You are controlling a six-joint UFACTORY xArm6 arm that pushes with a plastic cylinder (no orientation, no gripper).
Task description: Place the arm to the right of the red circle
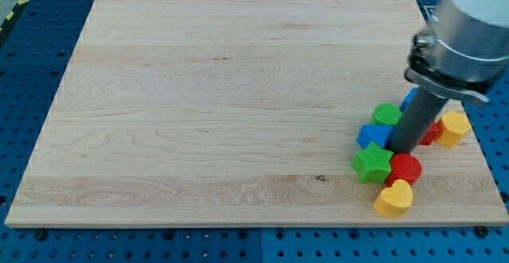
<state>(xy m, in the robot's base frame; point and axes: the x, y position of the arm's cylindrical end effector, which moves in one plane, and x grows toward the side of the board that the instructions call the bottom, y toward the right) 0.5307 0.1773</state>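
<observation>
The red circle [406, 168] lies near the board's lower right, between a green star [371, 164] on its left and a yellow heart [394, 199] just below it. My tip [400, 149] rests right at the red circle's upper edge, between it and a blue cube [371, 134]. The dark rod rises from there toward the view's upper right.
A green round block [387, 114] sits above the blue cube. Behind the rod are a partly hidden blue block [409, 98] and a red block [432, 133]. A yellow hexagon [454, 127] lies near the wooden board's [223, 112] right edge.
</observation>
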